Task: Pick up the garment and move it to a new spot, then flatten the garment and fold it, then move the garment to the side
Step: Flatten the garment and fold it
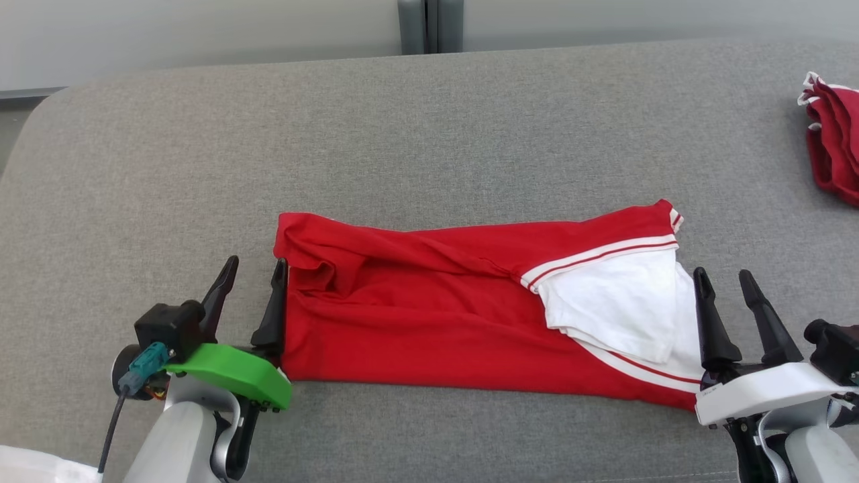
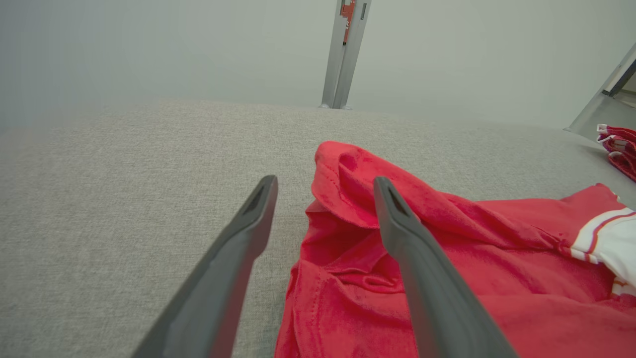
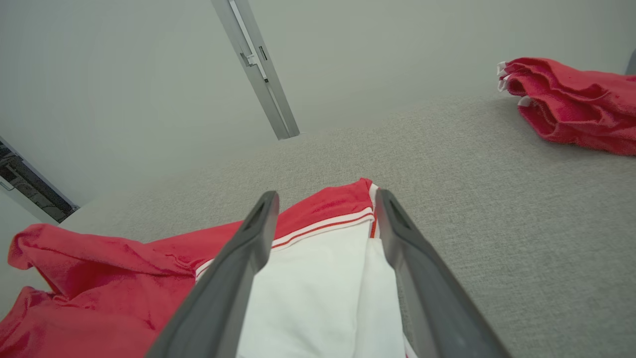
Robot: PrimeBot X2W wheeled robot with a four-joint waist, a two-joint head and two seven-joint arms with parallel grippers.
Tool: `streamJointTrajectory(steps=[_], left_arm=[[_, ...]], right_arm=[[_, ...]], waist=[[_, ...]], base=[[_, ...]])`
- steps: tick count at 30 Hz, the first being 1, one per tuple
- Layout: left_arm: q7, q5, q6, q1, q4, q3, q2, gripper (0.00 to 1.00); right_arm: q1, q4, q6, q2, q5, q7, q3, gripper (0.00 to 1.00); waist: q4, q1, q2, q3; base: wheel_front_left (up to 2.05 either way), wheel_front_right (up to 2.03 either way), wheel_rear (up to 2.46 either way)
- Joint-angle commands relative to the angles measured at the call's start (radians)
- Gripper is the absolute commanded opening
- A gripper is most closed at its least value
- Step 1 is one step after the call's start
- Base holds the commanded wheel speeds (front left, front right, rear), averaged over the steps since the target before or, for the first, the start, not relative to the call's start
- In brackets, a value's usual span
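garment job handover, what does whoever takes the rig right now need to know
Grippers: the left gripper is open and empty at the left end of the garment; the right gripper is open and empty at its right end, by the white part.
Things: garment flat on the grey table, in a long band. A second red garment lies bunched at far right.
Done: laid out, apparently one fold.
Left: probably more folding, then move it to the side.

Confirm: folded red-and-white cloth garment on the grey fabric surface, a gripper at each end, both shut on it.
Wrong: the wrist views show left gripper and right gripper open, one at each end of the red-and-white cloth garment on the grey fabric surface.
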Motion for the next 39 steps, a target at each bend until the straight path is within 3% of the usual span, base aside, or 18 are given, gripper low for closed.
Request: streamJointTrajectory(steps=[1,16,27,28,30,35,39], left_arm=[[-0.002,0.021,0.005,0.027,-0.019,0.02,-0.01,1.0],[-0.003,0.173,0.003,0.165,-0.213,0.26,-0.097,1.0],[-0.003,0.235,-0.011,0.199,-0.244,0.321,-0.132,1.0],[-0.003,0.237,-0.013,0.201,-0.244,0.323,-0.133,1.0],[-0.003,0.241,-0.014,0.204,-0.242,0.326,-0.135,1.0],[-0.003,0.247,-0.016,0.2,-0.235,0.319,-0.139,1.0],[-0.003,0.25,-0.017,0.211,-0.229,0.317,-0.14,1.0]], right_arm=[[-0.011,0.019,-0.001,-0.007,0.003,0.003,-0.015,1.0],[-0.209,0.372,-0.001,-0.008,-0.101,0.162,-0.05,1.0],[-0.284,0.598,0.0,0.016,-0.046,0.225,0.009,1.0],[-0.287,0.611,0.0,0.022,-0.033,0.23,0.021,0.56],[-0.293,0.63,0.0,0.03,-0.01,0.242,0.043,0.0],[-0.311,0.655,0.0,0.01,0.036,0.216,0.067,0.0],[-0.321,0.675,-0.002,-0.045,0.068,0.171,0.044,0.0]], waist=[[0.011,0.0,-0.0001,-0.009],[0.06,0.0,-0.0001,0.003],[0.083,0.0,-0.0001,0.008],[0.082,0.0,-0.0001,0.007],[0.08,0.0,-0.0001,0.005],[0.074,0.0,-0.0001,-0.002],[0.064,0.0,-0.0001,-0.019]], base=[[0.0,0.0,0.0],[0.0,0.0,0.0],[0.0,0.0,0.0],[0.0,0.0,0.0],[0.0,0.0,0.0],[0.0,0.0,0.0],[0.0,0.0,0.0]])
